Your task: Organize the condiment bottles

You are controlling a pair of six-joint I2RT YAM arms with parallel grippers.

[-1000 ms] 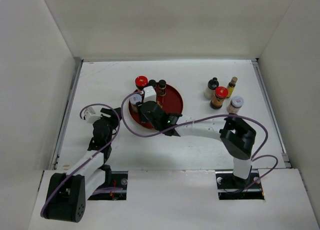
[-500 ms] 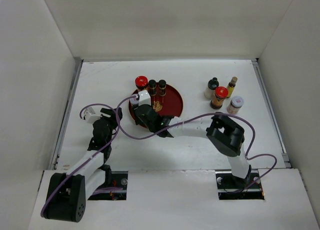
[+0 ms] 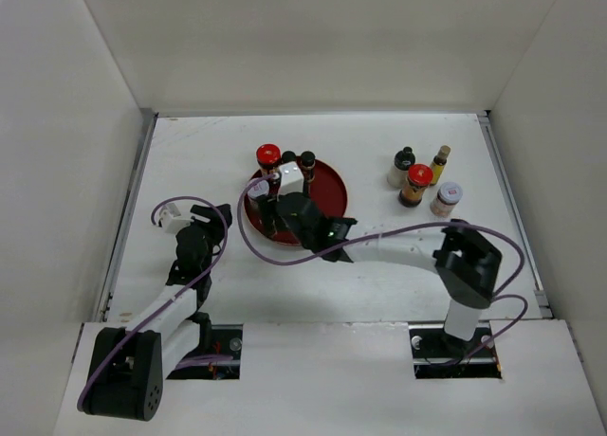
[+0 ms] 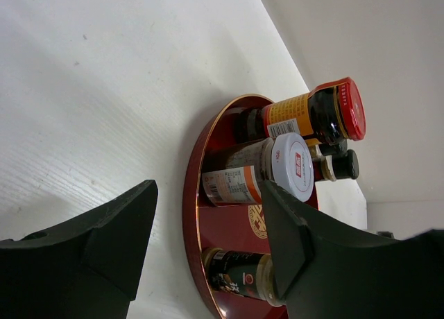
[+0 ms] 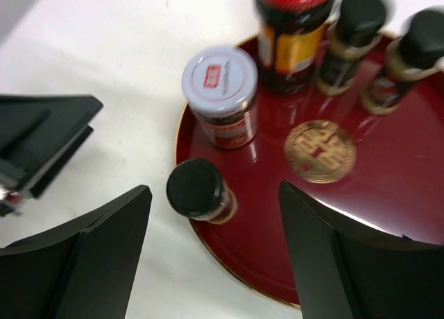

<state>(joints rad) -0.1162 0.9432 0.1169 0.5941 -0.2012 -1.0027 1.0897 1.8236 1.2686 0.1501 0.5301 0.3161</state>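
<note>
A round red tray (image 5: 361, 215) holds several condiment bottles. My right gripper (image 5: 214, 188) hangs open over its near-left rim, its fingers standing apart on either side of a black-capped jar (image 5: 196, 188) that stands there upright. Behind it stand a white-lidded jar (image 5: 220, 80), a brown jar with a red lid (image 5: 295, 14) and two tiny dark bottles (image 5: 354, 28). My left gripper (image 4: 208, 243) is open and empty, held above the table just left of the tray (image 4: 191, 194). From above, the right gripper (image 3: 272, 211) covers the tray's left part.
To the right of the tray stand a black-capped pale jar (image 3: 402, 167), a slim yellowish bottle (image 3: 439, 163), a red-lidded brown jar (image 3: 415, 185) and a white-lidded jar (image 3: 446, 198). White walls close the table on three sides.
My right gripper's jaws have spread wide, letting go of the black-capped jar, which now stands on the tray. The right elbow has swung to the right. The left arm has stayed put.
</note>
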